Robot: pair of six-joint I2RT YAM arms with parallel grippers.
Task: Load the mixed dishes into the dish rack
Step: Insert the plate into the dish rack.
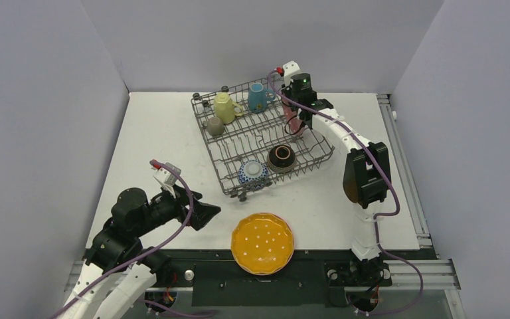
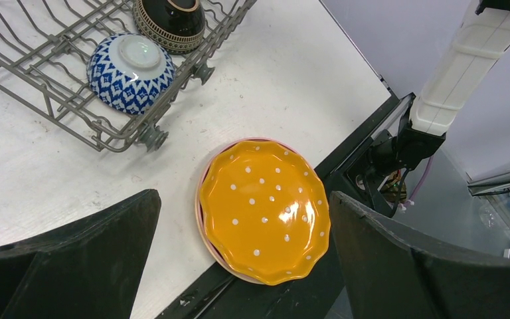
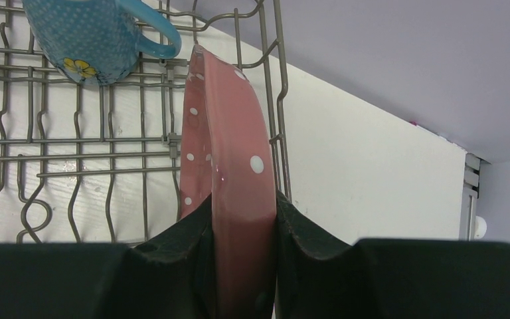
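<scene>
My right gripper [image 3: 242, 212] is shut on the rim of a pink white-dotted plate [image 3: 222, 153], holding it on edge over the far right side of the grey wire dish rack [image 1: 236, 179]. In the rack stand a light-blue mug [image 1: 258, 98], a pale-yellow mug [image 1: 224, 106], a small olive mug [image 1: 215, 125], a dark-brown bowl [image 1: 281, 157] and a blue-white patterned bowl [image 1: 253, 173]. An orange dotted plate [image 1: 262, 242] lies at the near table edge on top of another plate's pale rim [image 2: 202, 219]. My left gripper [image 2: 246, 259] hangs open just left of and above it.
The black front rail [image 1: 305, 266] runs under the orange plate's near edge. The right arm [image 1: 365, 173] reaches along the rack's right side. Grey walls close in the table on three sides.
</scene>
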